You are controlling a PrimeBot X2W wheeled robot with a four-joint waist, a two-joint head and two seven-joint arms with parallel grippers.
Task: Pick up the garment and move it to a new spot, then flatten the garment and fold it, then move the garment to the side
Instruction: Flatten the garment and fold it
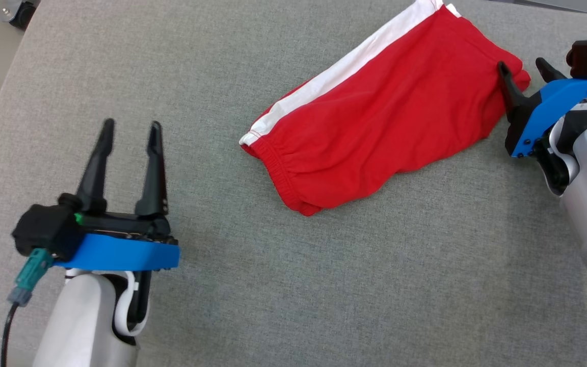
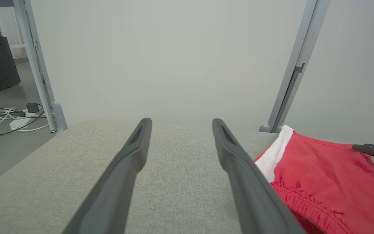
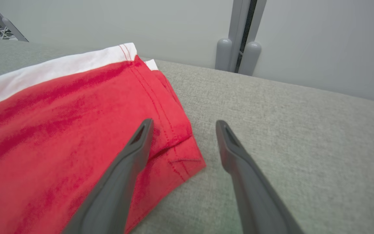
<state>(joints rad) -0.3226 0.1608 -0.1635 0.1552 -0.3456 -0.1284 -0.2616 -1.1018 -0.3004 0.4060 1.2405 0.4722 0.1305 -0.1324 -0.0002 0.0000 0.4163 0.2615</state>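
Grey woven cloth (image 1: 273, 285) lies under both grippers: the left gripper (image 1: 132, 124), lower left of the head view, and the right gripper (image 1: 521, 62), at the right edge, each have fingers spread wide, holding nothing. Right beside the right fingertips, the garment (image 1: 385, 117), red shorts with a white stripe, lies doubled over in the upper middle. Folding looks done; whether this is its final side spot, I cannot tell.
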